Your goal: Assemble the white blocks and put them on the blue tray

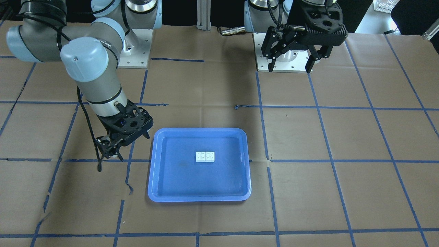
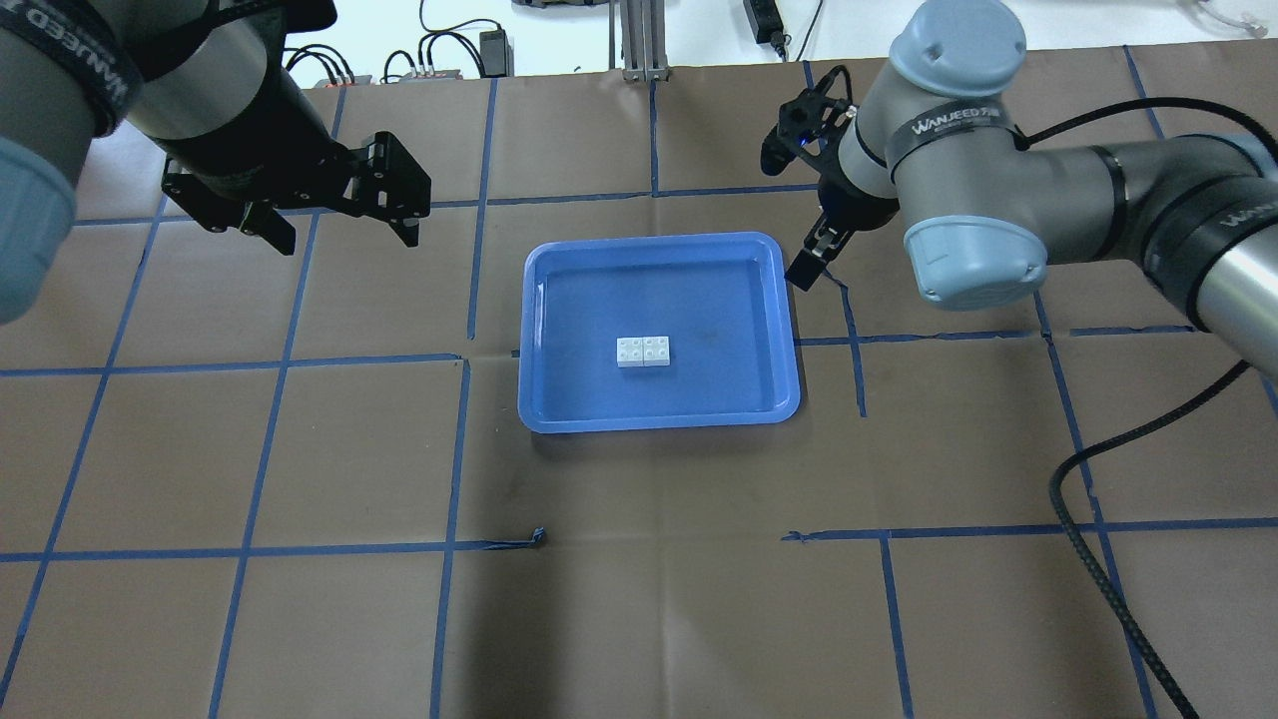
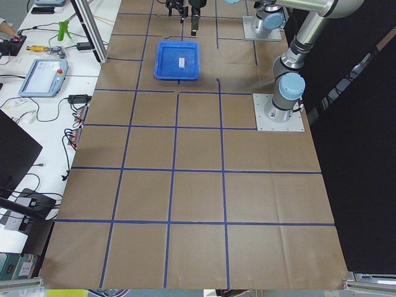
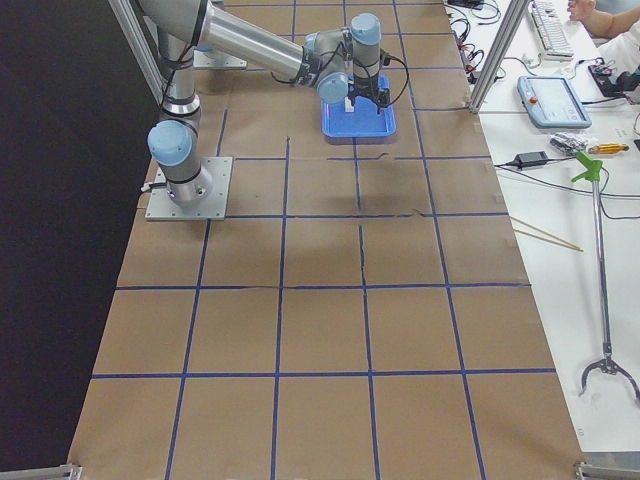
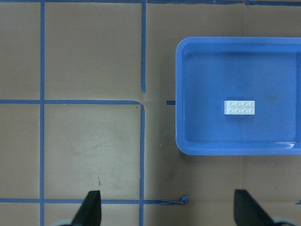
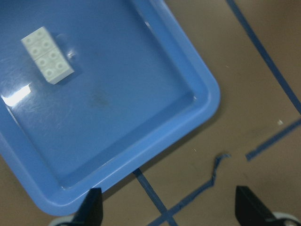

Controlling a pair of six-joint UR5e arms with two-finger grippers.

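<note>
The two white blocks [image 2: 644, 352] are joined side by side into one flat piece in the middle of the blue tray [image 2: 699, 300]. They also show in the front view [image 1: 205, 156], the left wrist view [image 5: 240, 108] and the right wrist view [image 6: 47, 55]. My left gripper [image 2: 339, 232] is open and empty. It is raised well to the left of the tray [image 5: 211, 70]. My right gripper [image 6: 169, 212] is open and empty. It hovers just outside the tray's right side and shows left of the tray in the front view [image 1: 110, 151].
Brown paper with a blue tape grid [image 2: 464, 359] covers the table. The arms' base plates [image 1: 137, 48] stand at the robot's side. A black cable [image 2: 1088, 539] hangs from the right arm. Benches with tools [image 3: 43, 74] flank the table's far side.
</note>
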